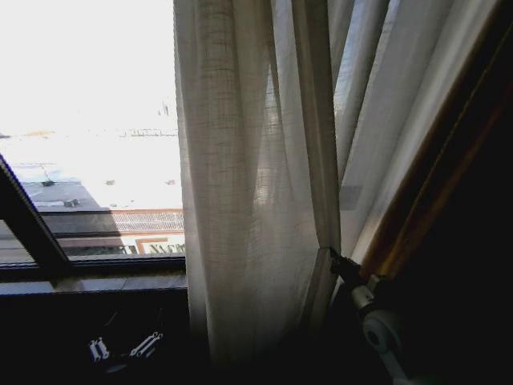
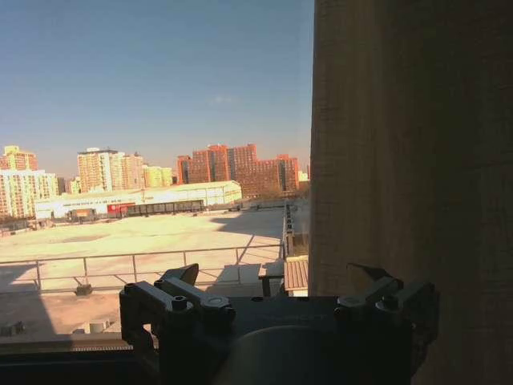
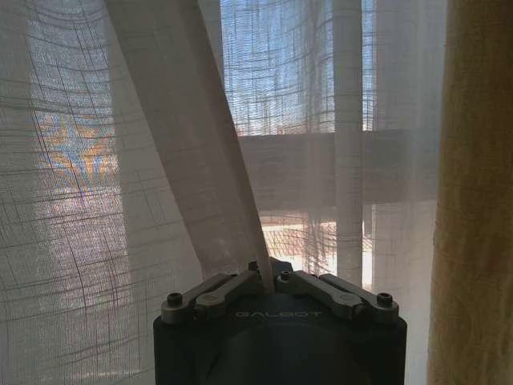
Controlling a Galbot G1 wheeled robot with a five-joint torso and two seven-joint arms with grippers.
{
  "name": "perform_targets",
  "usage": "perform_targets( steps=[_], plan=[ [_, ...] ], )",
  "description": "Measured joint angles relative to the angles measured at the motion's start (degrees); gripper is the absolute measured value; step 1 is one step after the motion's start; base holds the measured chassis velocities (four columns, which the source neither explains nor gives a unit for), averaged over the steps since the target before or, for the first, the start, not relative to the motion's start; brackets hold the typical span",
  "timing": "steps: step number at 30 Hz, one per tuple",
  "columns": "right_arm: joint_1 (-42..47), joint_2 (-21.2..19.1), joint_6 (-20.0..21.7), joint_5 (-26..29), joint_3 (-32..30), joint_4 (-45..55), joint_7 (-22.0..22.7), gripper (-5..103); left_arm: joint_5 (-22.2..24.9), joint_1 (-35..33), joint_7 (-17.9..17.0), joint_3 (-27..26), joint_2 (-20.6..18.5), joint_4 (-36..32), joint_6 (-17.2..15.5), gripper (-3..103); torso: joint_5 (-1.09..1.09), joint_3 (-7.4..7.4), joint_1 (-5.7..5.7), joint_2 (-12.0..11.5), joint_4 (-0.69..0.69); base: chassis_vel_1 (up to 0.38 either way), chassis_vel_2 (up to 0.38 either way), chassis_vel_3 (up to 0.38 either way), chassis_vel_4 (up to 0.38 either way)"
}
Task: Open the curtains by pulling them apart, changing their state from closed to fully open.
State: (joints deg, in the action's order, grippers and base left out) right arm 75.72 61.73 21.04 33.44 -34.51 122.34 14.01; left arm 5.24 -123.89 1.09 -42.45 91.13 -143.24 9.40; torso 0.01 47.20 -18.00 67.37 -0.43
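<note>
Hanging top to bottom, long axis vertical, the curtains (image 1: 256, 200) are bunched toward the right side of the window, pleats running straight down with a slight slant where the fabric is gathered low. Right gripper (image 1: 330, 258) sits at the lower right edge of the bunched panel, fingers clenched on a fold of the sheer cloth; in the right wrist view the right gripper (image 3: 268, 273) pinches a pleat that rises diagonally away from it, curtains (image 3: 96, 200) spreading all around. Left gripper (image 1: 120, 349) is low by the dark sill (image 1: 96, 282), well apart from the fabric; in the left wrist view the left gripper (image 2: 276, 293) has its fingers spread, nothing between them, curtain edge (image 2: 409, 160) just beside it. Left part of the window is uncovered: dark window frame (image 1: 28, 224), bright rooftop (image 2: 144, 237) and city buildings (image 2: 232, 164) outside under a clear sky.
</note>
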Motion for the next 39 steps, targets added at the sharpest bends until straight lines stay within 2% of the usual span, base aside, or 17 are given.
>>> perform_targets(
  steps=[10,14,21,23,24,26,27,28,31,34,35,37,38,39],
  plan=[
    [0.11,-0.12,0.04,-0.08,0.12,-0.07,0.05,0,-0.01,1.08,0.09,0.18,-0.01,0.0,-0.86,100,-0.02,-0.01,0.01,0.01,-0.02,-0.346,-0.343,0.357,0.339],
    [0.18,-0.07,-0.68,-0.44,0.25,-0.39,0.4,0,-0.01,1.13,0.15,0.22,0.01,0.0,-0.95,100,0.03,-0.01,0.01,0.0,-0.01,-0.236,-0.242,0.242,0.213],
    [1.01,0.19,-1.47,-1.91,0.34,-0.49,0.61,0,0.06,0.66,0.2,0.12,0.0,0.0,-0.86,100,0.02,-0.01,0.01,0.0,-0.01,-0.017,-0.055,0.043,0.038],
    [1.77,0.39,-1.41,-2.13,0.32,0.36,0.69,0,0.08,0.56,0.17,0.09,-0.03,0.0,-0.75,100,-0.07,-0.01,0.0,0.01,0.0,0.023,0.013,-0.016,-0.03],
    [2.16,0.51,-1.4,-2.27,0.28,0.75,0.74,5,0.07,0.54,0.16,0.1,-0.04,0.0,-0.74,100,-0.05,-0.01,0.0,0.01,-0.01,0.047,0.027,-0.064,-0.06],
    [2.53,0.62,-1.4,-2.46,0.24,1.14,0.83,5,0.08,0.52,0.15,0.12,-0.06,0.0,-0.72,100,-0.04,-0.01,0.01,0.01,-0.02,0.04,0.027,-0.064,-0.072],
    [2.99,0.78,-1.4,-2.62,0.18,1.68,0.99,16,0.08,0.52,0.15,0.14,-0.08,0.0,-0.71,100,-0.02,-0.01,0.01,0.01,-0.02,0.027,0.03,-0.079,-0.072],
    [3.39,0.92,-1.4,-2.73,0.16,2.19,1.11,21,0.08,0.52,0.15,0.15,-0.11,0.0,-0.69,100,-0.02,-0.01,0.01,0.01,-0.02,0.0,0.0,0.0,0.0],
    [4.36,1.13,-1.33,-2.97,0.13,3.47,1.29,26,0.19,0.52,0.16,0.14,-0.2,0.0,-0.68,100,0.01,-0.01,0.01,0.01,-0.01,0.0,0.0,0.0,0.0],
    [6.1,1.4,-1.13,-3.84,0.16,6.0,1.38,43,0.62,0.73,0.17,0.03,-0.4,0.0,-0.66,100,0.04,-0.01,0.01,0.0,0.0,0.0,0.0,0.0,0.0],
    [6.1,1.4,-1.13,-3.84,0.16,6.0,1.38,43,0.62,0.73,0.17,0.03,-0.4,0.0,-0.66,100,0.04,-0.01,0.01,0.0,0.0,0.0,0.0,0.0,0.0],
    [7.47,1.45,-0.97,-4.73,0.16,7.72,1.38,54,1.24,1.35,0.17,0.0,-0.55,0.01,-0.9,100,0.01,-0.01,0.01,0.01,-0.01,0.0,0.0,0.0,0.0],
    [8.23,1.51,-0.9,-4.99,0.17,8.43,1.38,54,1.4,1.74,0.17,-0.07,-0.61,0.07,-1.09,100,0.0,-0.01,0.01,0.01,-0.01,0.0,0.0,0.0,0.0],
    [8.98,1.59,-0.84,-5.17,0.18,9.21,1.38,59,1.6,2.2,0.17,-0.21,-0.74,0.17,-1.29,100,-0.01,-0.01,0.01,0.01,-0.01,0.0,0.0,0.0,0.0]
  ],
)
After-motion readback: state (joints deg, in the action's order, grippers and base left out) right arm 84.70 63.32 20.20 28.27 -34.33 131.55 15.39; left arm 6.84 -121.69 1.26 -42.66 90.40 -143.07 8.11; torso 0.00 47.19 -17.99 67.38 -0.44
